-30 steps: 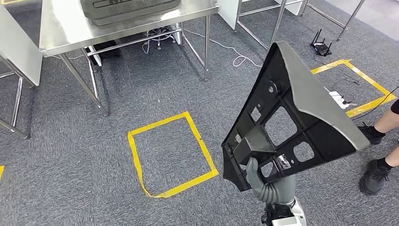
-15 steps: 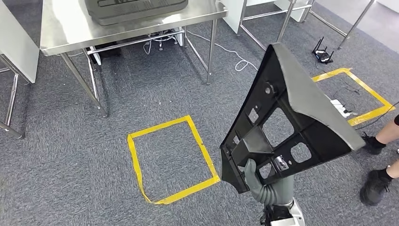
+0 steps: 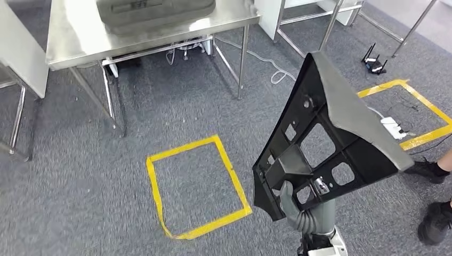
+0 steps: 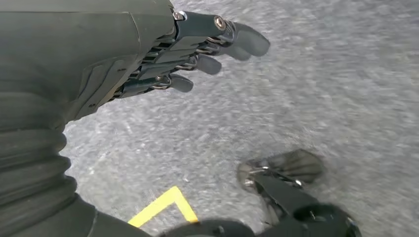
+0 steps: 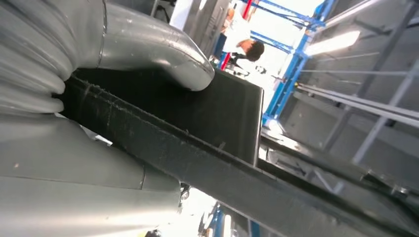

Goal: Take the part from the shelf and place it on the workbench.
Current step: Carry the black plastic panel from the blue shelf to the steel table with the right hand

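Note:
My right hand (image 3: 298,210) grips the lower edge of a large black ribbed plastic part (image 3: 330,133) with a grey outer face, holding it upright at the lower right of the head view. In the right wrist view the grey thumb (image 5: 158,52) presses on the part's dark edge (image 5: 197,158). A steel workbench (image 3: 80,37) stands ahead at the upper left, and a similar dark part (image 3: 154,13) lies on it. My left hand (image 4: 197,49) hangs over grey carpet with its fingers spread and nothing in them.
A yellow tape square (image 3: 194,184) marks the carpet ahead of me, and another yellow square (image 3: 410,114) lies at the right. A router (image 3: 376,61), cables and a power strip (image 3: 394,128) lie on the floor. A person's black shoes (image 3: 437,218) stand at the right edge.
The whole view has shifted slightly: the workbench and tape square sit a little further right and lower. The part stays in my right hand at the same pose.

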{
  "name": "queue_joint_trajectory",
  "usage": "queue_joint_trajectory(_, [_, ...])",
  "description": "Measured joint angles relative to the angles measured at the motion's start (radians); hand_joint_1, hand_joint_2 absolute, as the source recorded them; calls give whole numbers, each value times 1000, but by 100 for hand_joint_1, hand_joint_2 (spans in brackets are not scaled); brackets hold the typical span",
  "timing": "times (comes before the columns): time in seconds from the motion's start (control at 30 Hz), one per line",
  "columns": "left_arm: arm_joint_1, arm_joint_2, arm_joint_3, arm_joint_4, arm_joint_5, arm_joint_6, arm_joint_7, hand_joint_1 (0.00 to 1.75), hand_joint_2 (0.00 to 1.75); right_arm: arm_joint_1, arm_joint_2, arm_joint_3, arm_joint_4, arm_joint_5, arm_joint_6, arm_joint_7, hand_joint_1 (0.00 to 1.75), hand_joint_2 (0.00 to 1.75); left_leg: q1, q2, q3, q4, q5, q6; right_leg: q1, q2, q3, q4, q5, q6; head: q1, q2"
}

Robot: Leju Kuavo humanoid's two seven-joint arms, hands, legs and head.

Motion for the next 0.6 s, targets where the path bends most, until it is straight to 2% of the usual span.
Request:
queue_joint_trajectory(0.07, [0,-1,0,0,0,0,0,0,175,0,1,-1,0,1,2,0,166,175,6,3,-74,115,-37,-11,0,-1,19,-1,-13,-6,-4,0])
queue_joint_trajectory(0.1, [1,-1,0,0,0,0,0,0,175,1,2,-1,0,1,3,0,166,175,11,5,-110,156,-54,-16,-1,0,28,-1,-21,-6,-3,0])
queue_joint_trajectory(0.13, [2,-1,0,0,0,0,0,0,175,2,2,-1,0,1,3,0,166,175,15,6,-133,170,-60,-22,-3,1,39,-1,-30,-3,-3,0])
queue_joint_trajectory(0.17, [3,-1,0,0,0,0,0,0,175,3,2,-2,0,1,3,0,166,175,20,8,-141,154,-51,-27,-6,3,51,0,-40,1,-4,0])
queue_joint_trajectory(0.2, [4,-1,0,0,0,0,0,0,175,3,2,-2,0,1,3,0,166,175,25,9,-132,108,-20,-33,-10,4,65,0,-50,6,-4,0])
queue_joint_trajectory(0.23, [4,-1,0,0,0,0,0,0,175,3,2,-2,0,1,3,0,166,175,30,12,-114,45,28,-39,-13,5,76,0,-61,13,-4,0])
queue_joint_trajectory(0.3, [5,-2,1,2,0,0,0,0,175,3,2,-2,0,1,3,0,166,175,33,19,-86,-47,88,-40,-13,5,96,1,-83,29,-9,0])
queue_joint_trajectory(0.33, [4,-3,1,2,0,0,0,0,175,3,2,-2,0,1,3,0,166,175,33,21,-79,-67,99,-35,-11,4,104,0,-90,38,-10,0])
queue_joint_trajectory(0.43, [3,-4,1,2,-1,0,-1,0,175,2,3,-2,-2,1,3,1,166,175,27,18,-66,-72,93,-10,-9,3,112,10,-88,60,-8,0])
queue_joint_trajectory(0.47, [3,-4,1,2,-1,0,-2,0,175,0,3,-2,-2,1,3,1,166,175,26,16,-59,-74,90,-2,-9,3,93,41,-84,63,-6,0])
queue_joint_trajectory(0.5, [2,-4,1,2,-2,0,-2,0,175,-1,3,-2,-3,1,4,1,166,175,25,13,-52,-76,86,5,-9,2,61,90,-86,61,-4,0])
queue_joint_trajectory(0.53, [2,-4,1,2,-4,-1,-3,0,175,-1,3,-2,-3,1,4,1,166,175,24,11,-47,-78,80,12,-8,2,15,154,-96,56,-4,0])
queue_joint_trajectory(0.6, [0,-3,1,2,-6,-1,-3,0,175,-1,3,-2,-2,1,4,1,166,175,18,6,-36,-78,66,22,-3,2,-80,265,-141,42,-3,0])
